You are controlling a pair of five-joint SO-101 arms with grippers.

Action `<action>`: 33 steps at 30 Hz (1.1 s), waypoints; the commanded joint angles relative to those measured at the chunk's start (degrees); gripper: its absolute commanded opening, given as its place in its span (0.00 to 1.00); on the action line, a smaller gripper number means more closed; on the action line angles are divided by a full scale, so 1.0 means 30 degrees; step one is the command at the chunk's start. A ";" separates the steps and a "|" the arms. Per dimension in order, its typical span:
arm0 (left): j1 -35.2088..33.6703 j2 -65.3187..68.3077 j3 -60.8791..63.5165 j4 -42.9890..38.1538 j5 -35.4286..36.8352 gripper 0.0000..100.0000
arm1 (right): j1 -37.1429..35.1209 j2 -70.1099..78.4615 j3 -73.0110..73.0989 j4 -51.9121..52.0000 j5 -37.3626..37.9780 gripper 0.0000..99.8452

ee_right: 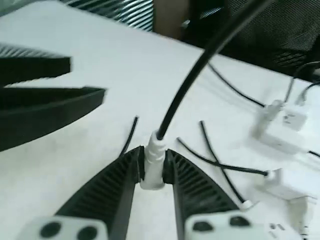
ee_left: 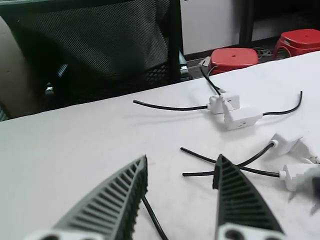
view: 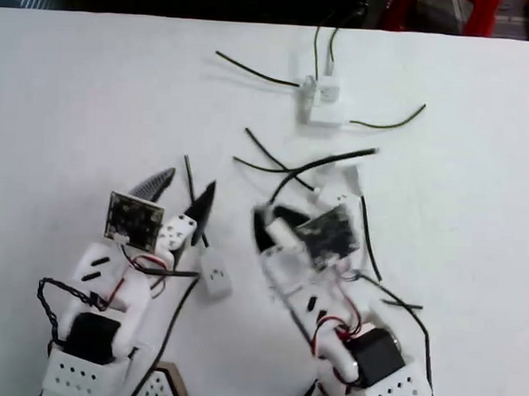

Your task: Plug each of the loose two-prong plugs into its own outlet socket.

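White plastic is what my right gripper has pinched between its fingers: a two-prong plug at the lower centre of the right wrist frame, with its black cable climbing to the upper right. My left gripper hangs spread above the white table, with nothing between its ribbed fingers. In the high view a white outlet block sits at upper centre with dark cords running off it. A small white socket piece lies at lower centre, just beside the left arm. Another loose white plug lies near the right edge of the left wrist frame, apart from both grippers.
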 commanded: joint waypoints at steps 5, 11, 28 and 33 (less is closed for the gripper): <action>-0.1187 0.0337 -0.2374 0.2081 0.0264 0.23 | 0.2066 -0.0103 0.0908 -0.3297 0.0000 0.02; -0.1128 0.5875 -0.6564 0.5158 0.0352 0.23 | 0.2535 -0.0103 0.0908 -0.3326 -0.0879 0.02; -0.0601 2.3282 -1.3685 1.1223 0.2930 0.35 | 0.4440 -0.0103 0.0879 -0.4264 -0.2256 0.02; 0.0952 2.7121 -1.4681 1.1311 0.2960 0.35 | 0.4440 -0.0103 0.0879 -0.4176 -0.2256 0.02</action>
